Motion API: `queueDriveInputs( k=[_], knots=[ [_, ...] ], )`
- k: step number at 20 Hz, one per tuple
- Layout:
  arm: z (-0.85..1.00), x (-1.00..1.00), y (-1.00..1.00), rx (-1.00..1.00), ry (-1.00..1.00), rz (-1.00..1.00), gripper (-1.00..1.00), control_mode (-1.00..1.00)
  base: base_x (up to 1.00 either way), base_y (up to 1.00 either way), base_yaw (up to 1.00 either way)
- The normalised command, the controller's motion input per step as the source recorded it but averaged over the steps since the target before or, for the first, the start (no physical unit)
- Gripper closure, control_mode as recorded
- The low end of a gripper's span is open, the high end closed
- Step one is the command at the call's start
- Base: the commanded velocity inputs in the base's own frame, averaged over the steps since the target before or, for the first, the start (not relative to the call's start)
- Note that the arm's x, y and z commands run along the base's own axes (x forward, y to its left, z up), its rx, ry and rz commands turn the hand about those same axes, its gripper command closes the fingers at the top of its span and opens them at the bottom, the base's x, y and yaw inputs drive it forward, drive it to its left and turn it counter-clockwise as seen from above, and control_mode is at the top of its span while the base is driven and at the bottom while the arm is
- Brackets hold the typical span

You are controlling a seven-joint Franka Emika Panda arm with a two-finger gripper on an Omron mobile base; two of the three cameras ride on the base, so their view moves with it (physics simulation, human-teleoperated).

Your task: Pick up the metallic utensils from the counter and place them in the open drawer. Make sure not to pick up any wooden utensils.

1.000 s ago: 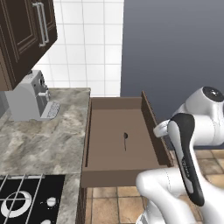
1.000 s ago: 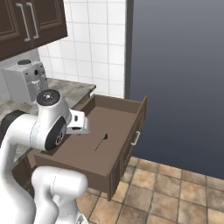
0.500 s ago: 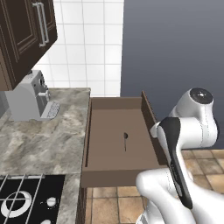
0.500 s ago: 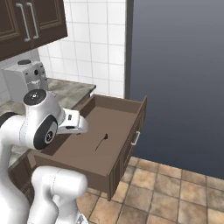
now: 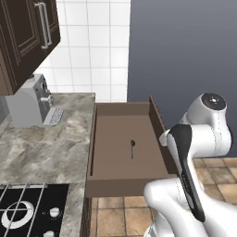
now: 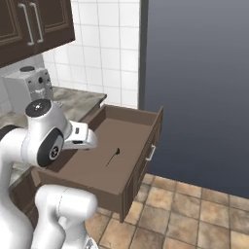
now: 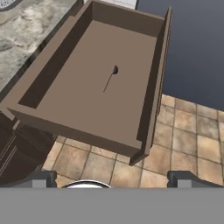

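The dark brown drawer stands pulled fully out from the counter. On its plain brown floor lies one slim dark grey metal spoon, bowl toward the back. My gripper hovers above the drawer's front corner, over the tiled floor, looking down into the drawer. It is open, its fingertips far apart with nothing between them. The wooden utensils are out of view.
A grey coffee machine stands at the back of the counter under dark wall cabinets. A black stove sits at the near left. The drawer's silver handle faces the tiled floor.
The arm has barely moved, the hand staying at about the same height. The spoon in the drawer has not moved.
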Motion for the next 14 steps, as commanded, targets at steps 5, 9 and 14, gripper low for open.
queueDriveInputs(
  k=[5, 9, 14],
  knots=[
    [0.00, 0.00, 0.00, 0.00, 0.00, 0.00, -1.00, 1.00, -0.99, -0.35, -0.14],
    [0.00, 0.00, 0.00, 0.00, 0.00, 0.00, -1.00, 1.00, -0.95, -0.33, -0.35],
    [0.00, 0.00, 0.00, 0.00, 0.00, 0.00, -1.00, 1.00, -0.45, -0.11, -0.69]
  ],
)
